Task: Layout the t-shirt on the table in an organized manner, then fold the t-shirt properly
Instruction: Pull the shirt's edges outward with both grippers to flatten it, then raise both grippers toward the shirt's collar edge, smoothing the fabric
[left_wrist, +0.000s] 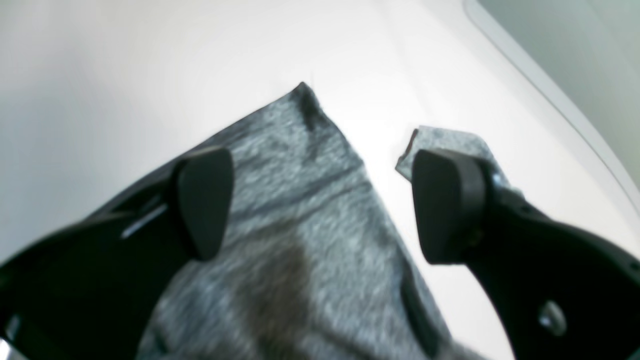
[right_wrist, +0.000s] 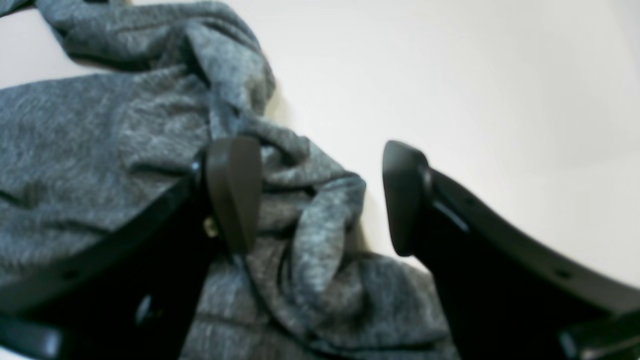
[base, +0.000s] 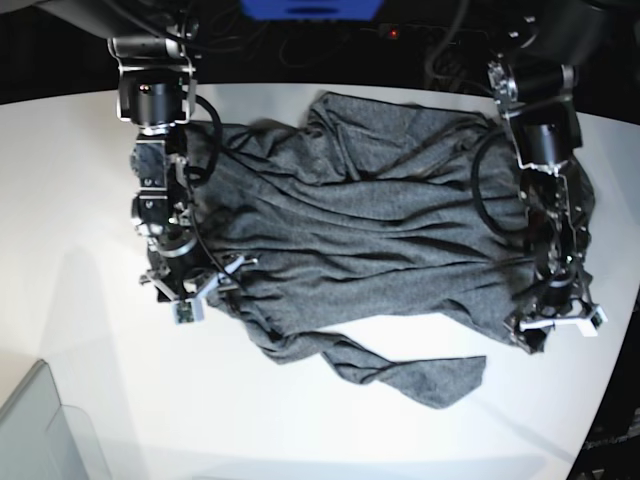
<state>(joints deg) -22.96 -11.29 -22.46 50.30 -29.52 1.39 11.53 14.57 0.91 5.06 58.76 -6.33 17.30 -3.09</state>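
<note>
Spreading is the step in hand: the t-shirt (base: 370, 240) lies on the white table (base: 80, 200), opened out across the middle between the two arms but far from flat, with long creases running side to side and one rumpled flap trailing toward the near edge. The left gripper (left_wrist: 320, 205) hangs over a pointed corner of the cloth, its jaws standing wide apart; one pad sits over the fabric and the other over bare table beside a small separate fold, and nothing is pinched between them. The right gripper (right_wrist: 320, 195) also shows a clear gap between its jaws and holds nothing, with a bunched ridge of cloth lying just under and between the fingers. By my judgement the layout is only partly done and folding has not begun. The next move calls for each arm to take a fresh pinch at an outer edge and draw the cloth outward and taut, then to deal with the trailing flap. Room is uneven: the right arm's side has broad bare table to pull into, while the left arm's side is close to the curved table edge, so little slack can be drawn that way. A translucent bin (base: 45, 425) sits at the near corner, well apart from the cloth.
</note>
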